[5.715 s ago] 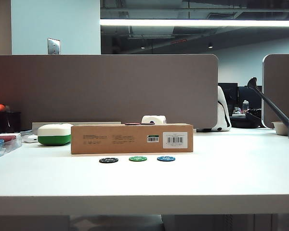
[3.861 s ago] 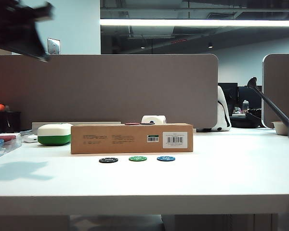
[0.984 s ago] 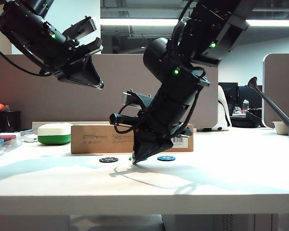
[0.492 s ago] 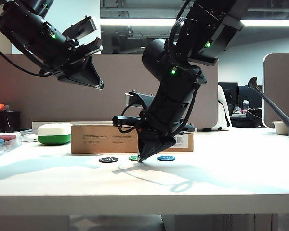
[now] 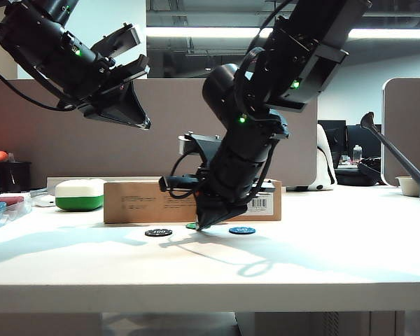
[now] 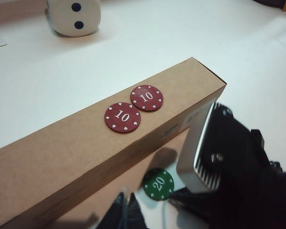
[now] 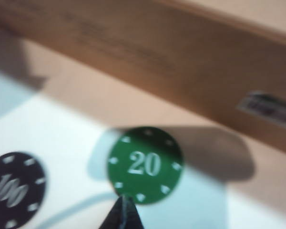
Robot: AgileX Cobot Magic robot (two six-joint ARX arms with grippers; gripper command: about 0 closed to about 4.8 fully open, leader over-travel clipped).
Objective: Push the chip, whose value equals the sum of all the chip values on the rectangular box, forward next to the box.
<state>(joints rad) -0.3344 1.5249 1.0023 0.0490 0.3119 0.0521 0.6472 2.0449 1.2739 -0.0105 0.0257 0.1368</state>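
Two red 10s (image 6: 122,117) on the rectangular box (image 6: 62,152); the chip (image 7: 145,165) lies on the worktop (image 5: 322,259) between closed, empty right claw (image 7: 124,210) and box. Left claw (image 5: 129,105) closed, high, farther.

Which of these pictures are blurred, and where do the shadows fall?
Right wrist view: soft and blurred; the right pincer, shut, touches the green chip, lying in shadow before the box. Left wrist view: sharp, chips on the box readable. Exterior view: clear; the left pincer hangs high, arm shadows fall across the table.
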